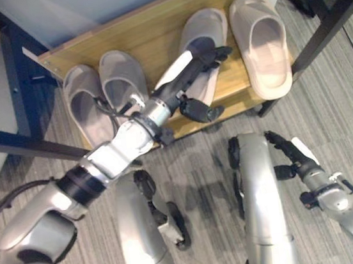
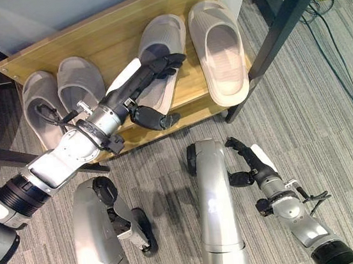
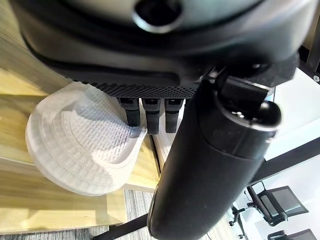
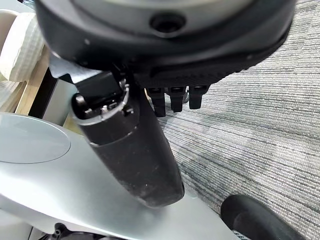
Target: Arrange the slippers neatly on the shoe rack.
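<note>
1. Because the shoe rack is a low wooden shelf with an open front edge, that edge is the main hazard — anything nudged forward along it may drop to the carpet.
2. Four slippers lie on the rack: a grey pair at its left end, set close and parallel, a pale slipper at its right end with its heel overhanging the front edge, and a third slipper just left of that one, lying at a slant.
3. Reaching across the rack's front edge, the left hand lies over the slanted slipper with its fingers straight, thumb hanging off the rack's front — pressing or sliding, gripping nothing. A flat push may spin the slipper further askew, knock it into its right-hand neighbour, or drag it off the front edge.
4. Well below the rack over the carpet, the right hand hangs idle, its fingers relaxed and empty.
</note>
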Motion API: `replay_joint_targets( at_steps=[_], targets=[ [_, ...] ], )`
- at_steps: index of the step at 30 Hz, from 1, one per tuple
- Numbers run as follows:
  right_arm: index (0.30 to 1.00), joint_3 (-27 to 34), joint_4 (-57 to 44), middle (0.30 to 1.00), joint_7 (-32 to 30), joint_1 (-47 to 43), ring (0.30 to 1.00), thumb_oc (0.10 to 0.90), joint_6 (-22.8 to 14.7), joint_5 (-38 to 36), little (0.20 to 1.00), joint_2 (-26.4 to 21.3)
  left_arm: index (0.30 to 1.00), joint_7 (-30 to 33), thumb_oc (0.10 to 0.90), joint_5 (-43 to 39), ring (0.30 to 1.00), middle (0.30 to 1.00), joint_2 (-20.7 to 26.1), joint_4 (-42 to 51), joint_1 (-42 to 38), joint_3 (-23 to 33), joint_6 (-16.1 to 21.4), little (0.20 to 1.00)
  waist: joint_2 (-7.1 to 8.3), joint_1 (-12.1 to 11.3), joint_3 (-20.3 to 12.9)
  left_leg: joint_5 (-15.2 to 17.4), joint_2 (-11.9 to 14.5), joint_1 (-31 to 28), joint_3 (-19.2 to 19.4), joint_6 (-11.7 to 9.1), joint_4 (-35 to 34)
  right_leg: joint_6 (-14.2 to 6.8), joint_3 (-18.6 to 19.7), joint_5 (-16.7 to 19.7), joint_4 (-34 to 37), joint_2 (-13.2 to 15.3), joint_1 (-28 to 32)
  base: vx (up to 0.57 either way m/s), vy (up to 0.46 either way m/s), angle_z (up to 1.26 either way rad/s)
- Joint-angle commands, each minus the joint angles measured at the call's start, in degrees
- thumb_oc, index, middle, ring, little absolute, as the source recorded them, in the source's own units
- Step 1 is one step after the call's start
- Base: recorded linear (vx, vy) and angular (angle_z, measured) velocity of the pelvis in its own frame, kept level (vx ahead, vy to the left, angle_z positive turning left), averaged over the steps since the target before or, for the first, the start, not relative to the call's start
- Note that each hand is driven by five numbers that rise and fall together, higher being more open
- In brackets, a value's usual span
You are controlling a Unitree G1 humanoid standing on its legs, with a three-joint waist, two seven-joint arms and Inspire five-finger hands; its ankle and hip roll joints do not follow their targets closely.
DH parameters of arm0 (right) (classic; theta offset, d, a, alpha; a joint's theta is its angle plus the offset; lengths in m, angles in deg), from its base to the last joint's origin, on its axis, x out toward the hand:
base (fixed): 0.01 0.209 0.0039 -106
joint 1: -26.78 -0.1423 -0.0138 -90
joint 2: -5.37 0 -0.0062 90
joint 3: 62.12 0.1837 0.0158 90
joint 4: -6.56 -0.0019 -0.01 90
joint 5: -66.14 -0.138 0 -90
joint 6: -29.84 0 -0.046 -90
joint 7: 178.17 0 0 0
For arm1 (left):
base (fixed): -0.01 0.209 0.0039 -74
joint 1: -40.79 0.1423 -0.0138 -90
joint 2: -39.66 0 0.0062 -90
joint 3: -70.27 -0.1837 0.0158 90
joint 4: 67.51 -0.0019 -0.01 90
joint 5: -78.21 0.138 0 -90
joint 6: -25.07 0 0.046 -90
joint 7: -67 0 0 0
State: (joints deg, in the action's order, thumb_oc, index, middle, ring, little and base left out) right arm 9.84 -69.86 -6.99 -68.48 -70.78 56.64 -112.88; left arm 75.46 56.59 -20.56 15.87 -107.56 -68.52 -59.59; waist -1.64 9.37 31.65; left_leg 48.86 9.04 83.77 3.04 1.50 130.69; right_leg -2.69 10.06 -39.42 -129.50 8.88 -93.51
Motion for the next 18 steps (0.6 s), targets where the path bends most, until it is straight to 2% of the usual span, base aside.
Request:
replay_joint_targets(
  at_steps=[1,6,10,15,18],
  targets=[
    [0.9,0.36,-9.49,0.9,-1.72,-3.18,0.9,0.8,-4.94,0.23,0.9,-1.35,0.9,4.49,0.8,-0.32,0.9,0.9,-2.2,3.83,-4.96,9.03,7.34,0.9,1.5,-1.05,-1.86,-3.65,-1.97,6.18,-2.01,-1.07,-4.45,1.94,3.94,-4.78,0.96,2.76,3.56,0.0,0.0,0.0],
    [0.9,0.84,-10.31,0.9,-1.87,-2.12,0.9,0.8,-5.06,0.53,0.9,-1.47,0.9,5.02,0.8,-3.2,0.9,0.9,0.09,6.43,-5.33,9.87,8.63,0.9,1.32,-1.11,-1.86,-3.54,-1.94,6.18,-2.05,-1.1,-4.43,1.94,3.99,-4.75,0.92,2.76,3.56,0.0,0.0,0.0],
    [0.9,1.72,-10.8,0.9,-1.66,-0.46,0.9,0.8,-4.95,1.58,0.9,-1.74,0.9,4.51,0.8,-6.24,0.9,0.9,5.63,10.28,-4.43,10.85,9.57,0.9,1.04,-1.58,-1.86,-3.55,-1.75,6.18,-2.08,-1.13,-4.52,1.97,4.05,-4.82,0.7,2.7,3.56,0.0,0.0,0.0],
    [0.9,2.36,-11.16,0.9,-1.35,0.69,0.9,0.8,-4.9,2.19,0.9,-1.72,0.9,4.06,0.8,-6.01,0.9,0.9,10.45,12.44,-1.19,13.04,9.09,0.9,0.78,-2.15,-1.86,-3.6,-1.62,6.18,-2.38,-1.22,-4.67,2.1,4.06,-4.65,0.73,2.56,3.56,0.0,0.0,0.0],
    [0.9,2.62,-11.24,0.9,-1.34,1.01,0.9,0.8,-4.85,2.54,0.9,-1.53,0.9,3.91,0.8,-5.02,0.9,0.9,11.49,12.37,1.58,14.71,8.57,0.9,0.75,-2.54,-1.86,-3.57,-1.56,6.18,-2.64,-1.28,-4.68,2.1,4.13,-4.49,0.77,2.46,3.56,0.0,0.0,0.0]
  ],
)
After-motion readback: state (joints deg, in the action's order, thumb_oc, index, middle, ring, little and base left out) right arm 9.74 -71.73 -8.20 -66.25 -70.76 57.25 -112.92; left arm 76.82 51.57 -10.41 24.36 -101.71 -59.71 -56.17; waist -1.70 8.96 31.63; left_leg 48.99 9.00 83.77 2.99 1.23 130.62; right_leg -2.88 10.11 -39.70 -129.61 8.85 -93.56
